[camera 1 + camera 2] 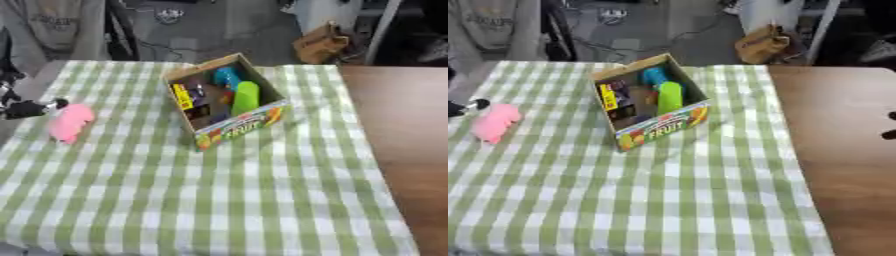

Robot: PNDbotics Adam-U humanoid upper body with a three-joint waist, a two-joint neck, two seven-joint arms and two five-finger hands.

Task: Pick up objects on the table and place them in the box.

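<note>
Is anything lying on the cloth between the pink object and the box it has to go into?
Nothing visible does. Only bare checked cloth lies between the pink object and the box. The left hand is beside the pink object.

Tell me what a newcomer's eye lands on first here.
The cardboard box at the middle of the green checked cloth, with a green thing and a blue thing among the items inside. Then the pink toy near the cloth's left edge, with the left hand right beside it.
</note>
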